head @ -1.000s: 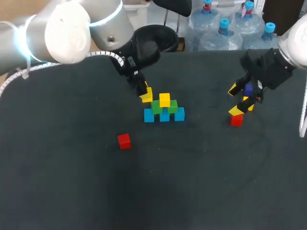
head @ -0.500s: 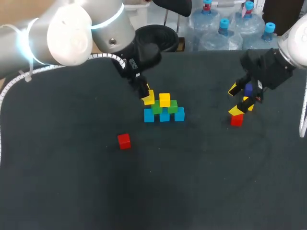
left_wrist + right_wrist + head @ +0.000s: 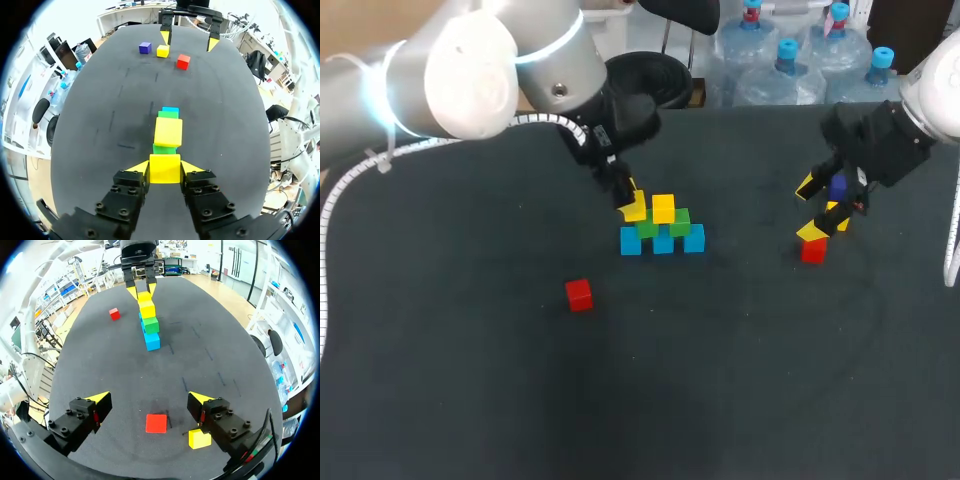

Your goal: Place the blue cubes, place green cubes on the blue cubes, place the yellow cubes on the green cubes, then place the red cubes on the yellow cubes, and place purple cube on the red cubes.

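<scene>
Three blue cubes point(image 3: 663, 242) sit in a row with two green cubes point(image 3: 646, 226) on them and one yellow cube point(image 3: 663, 208) on top. My left gripper point(image 3: 632, 205) is shut on a second yellow cube point(image 3: 165, 168), just left of the top yellow one and above the left green cube point(image 3: 164, 149). One red cube point(image 3: 579, 294) lies alone at the front left. My right gripper point(image 3: 148, 399) hangs open over another red cube point(image 3: 156, 423), with a third yellow cube point(image 3: 199, 438) beside it. A purple cube point(image 3: 145, 47) lies close by.
The stack point(image 3: 150, 324) stands mid-table, and my left arm point(image 3: 470, 70) comes in over the back left. The loose cubes under the right gripper point(image 3: 825, 208) lie near the right edge. Bare dark tabletop point(image 3: 720, 380) fills the front.
My left gripper has carried the yellow cube a little right and down, closer to the stack's top. The right arm has not moved.
</scene>
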Available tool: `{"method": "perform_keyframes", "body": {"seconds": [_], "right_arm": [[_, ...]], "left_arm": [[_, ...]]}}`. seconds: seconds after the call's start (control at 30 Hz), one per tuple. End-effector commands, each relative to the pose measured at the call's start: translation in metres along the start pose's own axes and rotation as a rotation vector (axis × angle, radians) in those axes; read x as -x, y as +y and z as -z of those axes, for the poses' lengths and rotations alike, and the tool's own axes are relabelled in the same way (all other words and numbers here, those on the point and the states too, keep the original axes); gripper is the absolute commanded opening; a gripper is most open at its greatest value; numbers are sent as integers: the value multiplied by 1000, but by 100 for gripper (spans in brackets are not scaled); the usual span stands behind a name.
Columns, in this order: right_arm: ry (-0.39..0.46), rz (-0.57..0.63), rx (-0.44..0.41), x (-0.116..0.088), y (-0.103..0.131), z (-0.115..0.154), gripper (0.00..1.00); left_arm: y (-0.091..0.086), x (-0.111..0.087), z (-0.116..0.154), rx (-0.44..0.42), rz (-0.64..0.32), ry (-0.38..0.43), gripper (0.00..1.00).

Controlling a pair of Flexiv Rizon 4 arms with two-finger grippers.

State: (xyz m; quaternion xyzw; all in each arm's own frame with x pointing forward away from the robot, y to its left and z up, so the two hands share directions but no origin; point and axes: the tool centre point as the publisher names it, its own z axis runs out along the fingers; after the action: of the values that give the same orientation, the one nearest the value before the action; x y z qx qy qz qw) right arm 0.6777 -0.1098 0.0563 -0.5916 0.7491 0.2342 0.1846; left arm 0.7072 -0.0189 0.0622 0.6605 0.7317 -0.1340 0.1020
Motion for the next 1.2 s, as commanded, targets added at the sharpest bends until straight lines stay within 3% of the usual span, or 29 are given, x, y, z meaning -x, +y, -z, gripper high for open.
{"method": "perform_keyframes", "body": {"seconds": [0.03,1.2], "right_arm": [[-2,1,1,0,-1,-1,100],[-2,1,1,0,-1,-1,100]], "left_arm": [[4,1,-1,-8,-4,1,0],[6,7,-5,-23,-24,10,0]]}}
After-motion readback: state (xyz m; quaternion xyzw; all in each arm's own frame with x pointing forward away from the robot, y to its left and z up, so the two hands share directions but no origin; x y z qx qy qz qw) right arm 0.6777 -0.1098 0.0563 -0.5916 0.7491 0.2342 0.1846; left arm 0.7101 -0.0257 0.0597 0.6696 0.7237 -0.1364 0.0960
